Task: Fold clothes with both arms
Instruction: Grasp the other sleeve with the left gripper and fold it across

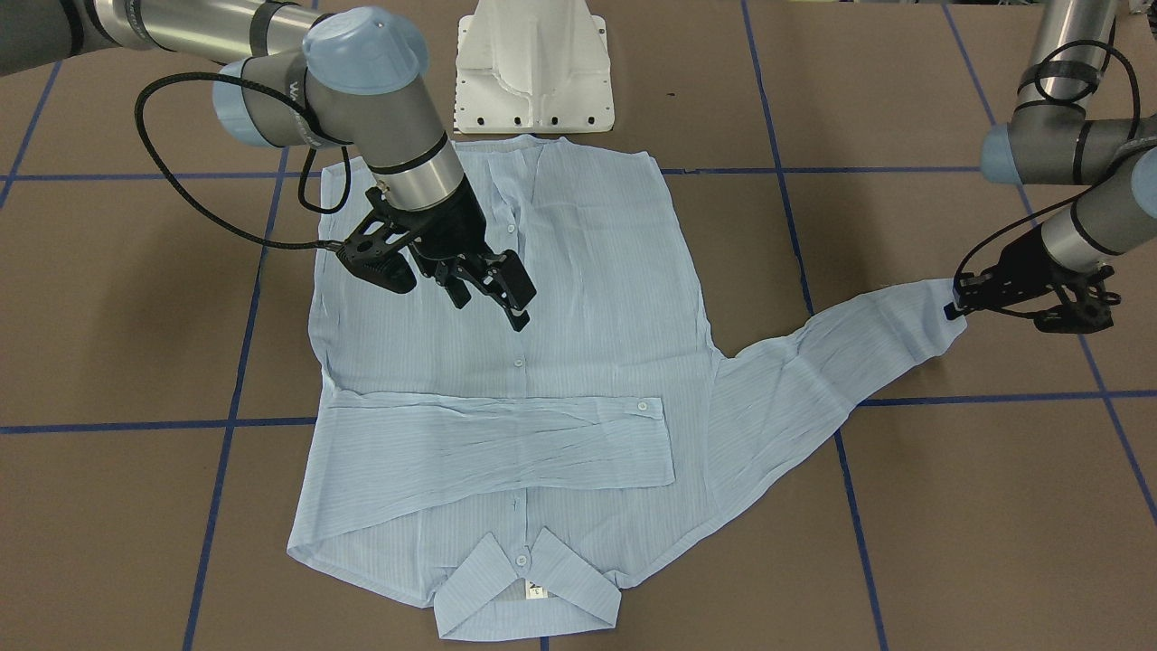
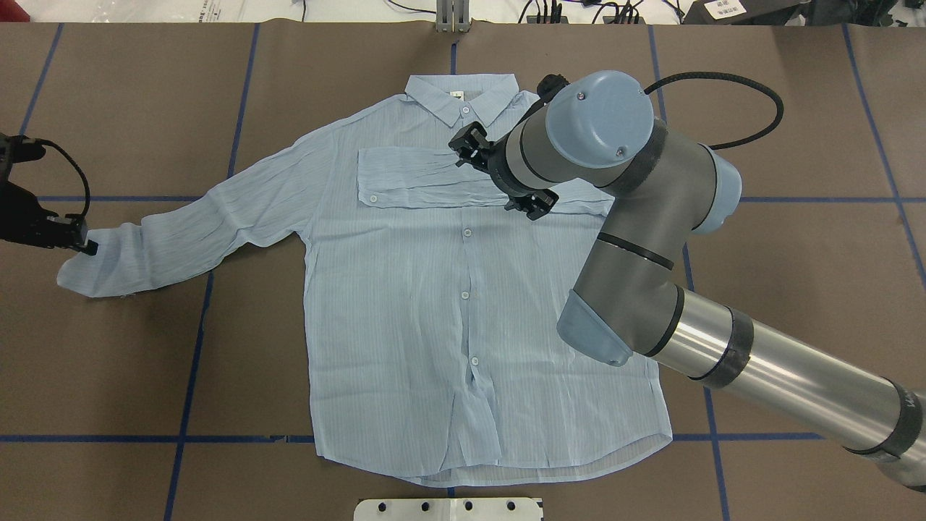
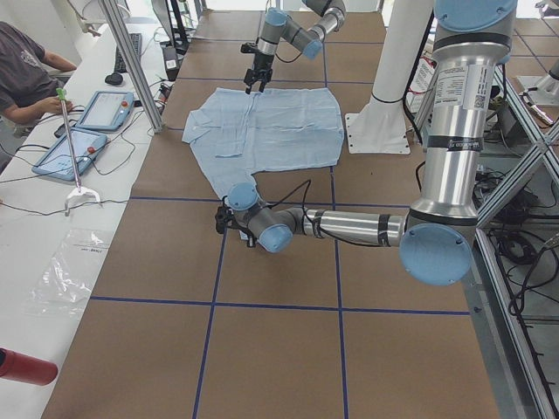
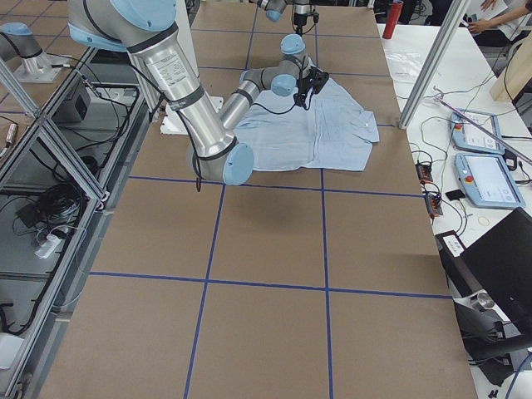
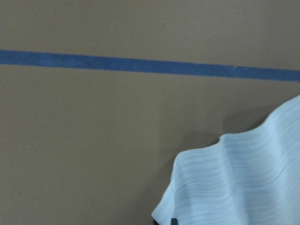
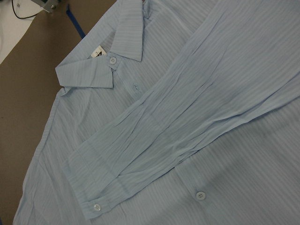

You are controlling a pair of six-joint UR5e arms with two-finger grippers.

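1. Shirt point(image 2: 463, 304) lay flat on the table, buttons up. Its hem sat just in front of the white pedestal point(image 1: 533, 72) and its collar point(image 1: 533, 579) at the end farthest from it.
2. Done, as far as you could see: the folded sleeve point(image 1: 506, 443) crossed the chest, cuff button showing.
3. Left for you: the outstretched sleeve point(image 1: 813, 362) ran out sideways, well away from the pedestal, with the left gripper point(image 1: 954, 306) pinching its cuff. I'd say the body folds weren't started.
4. Right gripper point(image 1: 493, 307) hovered over the shirt front, fingers spread, holding nothing.
5. Fabric looked thin, crinkly, pale blue and faintly striped.
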